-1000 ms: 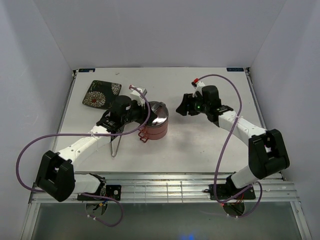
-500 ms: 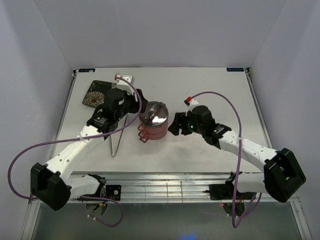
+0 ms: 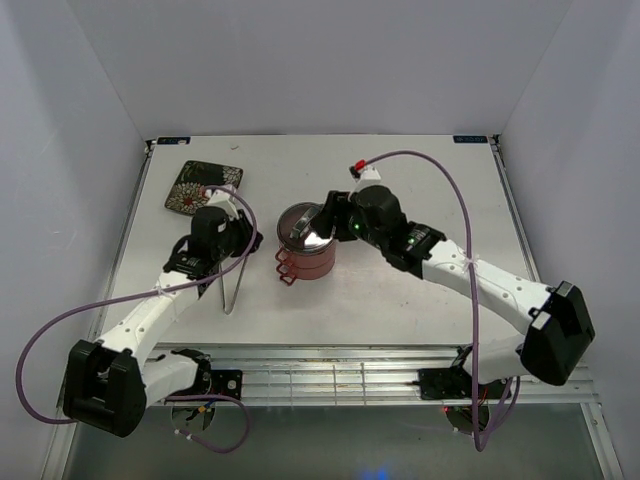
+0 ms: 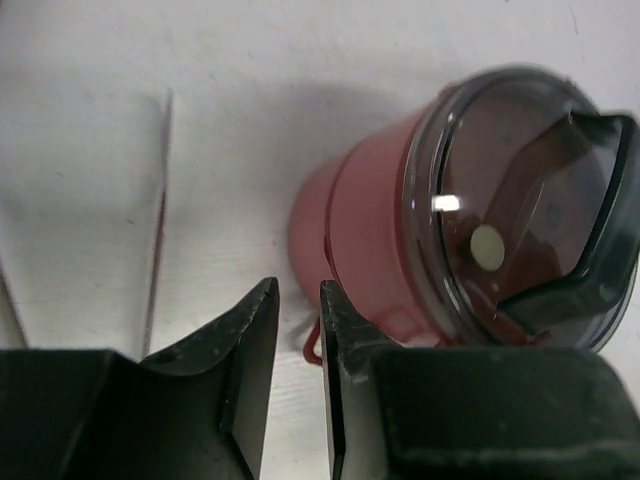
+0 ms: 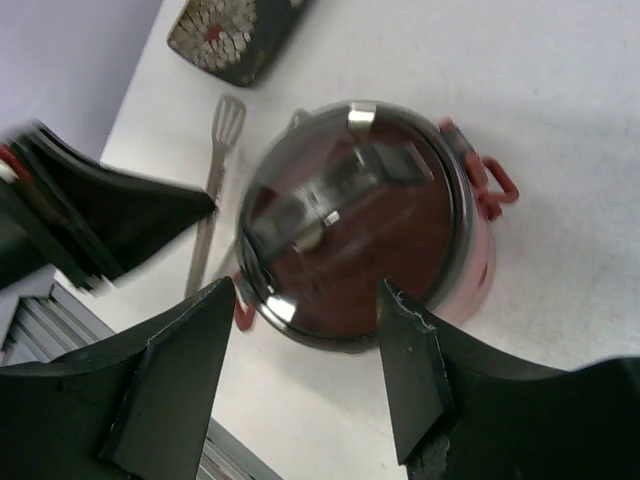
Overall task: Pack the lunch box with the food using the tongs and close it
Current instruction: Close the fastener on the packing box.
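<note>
Nearest, the tongs (image 3: 233, 285) lie flat on the counter (image 3: 400, 300), near-left of the lunch box, with nothing gripping them. Just beyond them the left gripper (image 4: 297, 300) hangs low beside the box's left wall. Its jaws are drawn nearly together, with only a slim gap, and hold nothing. The lunch box (image 3: 305, 258) stands upright in the middle of the counter, both red bowls stacked and the grey lid (image 5: 350, 210) already resting on top. No food is in sight, so it is presumably packed under that lid. The right gripper (image 5: 305, 295) hovers directly over the lid with its jaws spread wide and empty, touching nothing. Far left sits the patterned plate (image 3: 203, 187), well apart from the box. The step in hand looks like seating and securing the lid. To do that well, the right gripper should come straight down over the lid's centre so that the stack does not tip or slide. It should press evenly rather than on one rim. The left gripper could steady the box at a red side handle (image 5: 495, 185), or else stay clear of the tongs.
</note>
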{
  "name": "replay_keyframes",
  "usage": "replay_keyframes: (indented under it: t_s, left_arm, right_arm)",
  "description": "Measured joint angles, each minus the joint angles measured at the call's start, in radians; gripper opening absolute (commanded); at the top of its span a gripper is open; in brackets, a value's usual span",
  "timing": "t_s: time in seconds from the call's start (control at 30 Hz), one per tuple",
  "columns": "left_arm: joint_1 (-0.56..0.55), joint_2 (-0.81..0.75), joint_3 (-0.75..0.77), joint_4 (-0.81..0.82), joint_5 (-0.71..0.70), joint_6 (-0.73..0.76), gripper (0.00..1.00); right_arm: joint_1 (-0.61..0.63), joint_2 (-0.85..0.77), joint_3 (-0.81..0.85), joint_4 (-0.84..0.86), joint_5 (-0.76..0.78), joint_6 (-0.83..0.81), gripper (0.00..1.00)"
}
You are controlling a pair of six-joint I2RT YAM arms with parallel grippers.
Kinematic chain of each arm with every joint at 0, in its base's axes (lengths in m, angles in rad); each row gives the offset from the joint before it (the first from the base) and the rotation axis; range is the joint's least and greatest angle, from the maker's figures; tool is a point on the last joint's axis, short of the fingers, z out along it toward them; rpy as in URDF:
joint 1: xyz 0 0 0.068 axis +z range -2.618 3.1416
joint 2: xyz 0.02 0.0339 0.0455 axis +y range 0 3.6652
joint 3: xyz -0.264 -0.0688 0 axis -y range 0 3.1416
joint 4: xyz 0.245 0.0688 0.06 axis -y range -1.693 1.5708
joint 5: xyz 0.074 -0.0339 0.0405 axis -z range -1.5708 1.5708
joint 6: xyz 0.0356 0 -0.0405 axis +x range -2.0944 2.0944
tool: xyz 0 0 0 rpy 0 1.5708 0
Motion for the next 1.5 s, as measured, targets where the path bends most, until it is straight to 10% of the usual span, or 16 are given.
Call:
replay_keyframes:
  t_s: [0.4, 1.03, 1.5]
  left_arm:
    - [-0.038, 0.001, -0.154, 0.201, 0.200, -0.051, 0.32]
    - [-0.235, 0.109, -0.154, 0.284, 0.125, -0.053, 0.33]
    - [-0.253, -0.095, -0.092, 0.177, -0.067, -0.040, 0.58]
  right_arm:
    - [0.020, 0.222, 0.235, -0.157, 0.045, -0.064, 0.64]
    - [-0.023, 0.353, 0.382, -0.246, -0.034, -0.207, 0.56]
    - [-0.111, 0.353, 0.409, -0.288, -0.216, -0.483, 0.50]
